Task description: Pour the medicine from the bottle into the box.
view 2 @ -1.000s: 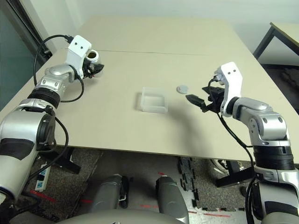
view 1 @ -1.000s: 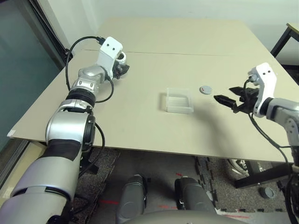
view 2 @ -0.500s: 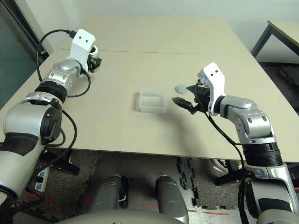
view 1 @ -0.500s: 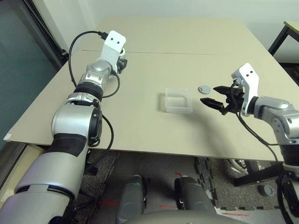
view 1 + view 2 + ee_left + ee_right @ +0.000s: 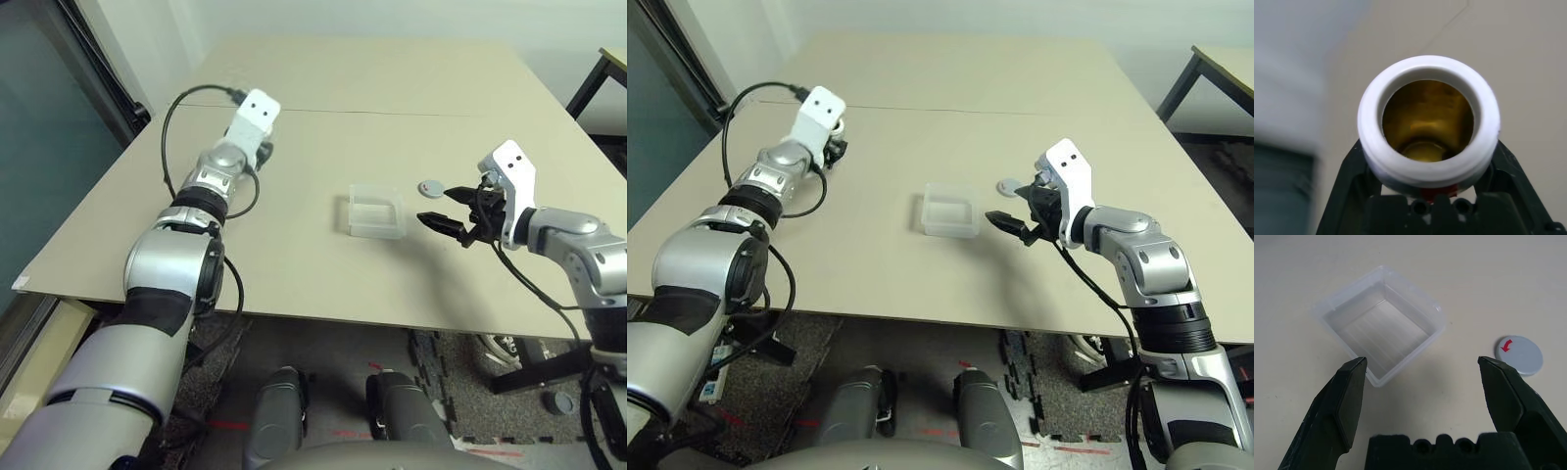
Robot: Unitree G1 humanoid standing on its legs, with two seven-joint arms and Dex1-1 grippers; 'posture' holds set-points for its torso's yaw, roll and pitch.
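The left arm has moved only slightly at the left side of the table, and it carries the bottle with it. The right arm has come in a little closer to the box.

The big tan table [image 5: 411,274] fills most of the scene. The left gripper [image 5: 1425,196] is squeezed tight on the bottle [image 5: 1428,120], up above the table and well apart from the box. The bottle has no cap on. Its white rim faces the wrist camera, and the inside looks brownish yellow. I cannot tell the medicine apart in there.

The right gripper [image 5: 1422,387] has its two black fingers spread wide with nothing between them. It hangs just beside the box [image 5: 374,211], which sits near the middle of the table and looks empty. The small grey cap [image 5: 1518,355] lies flat on the table near the box, with a red arrow on it.
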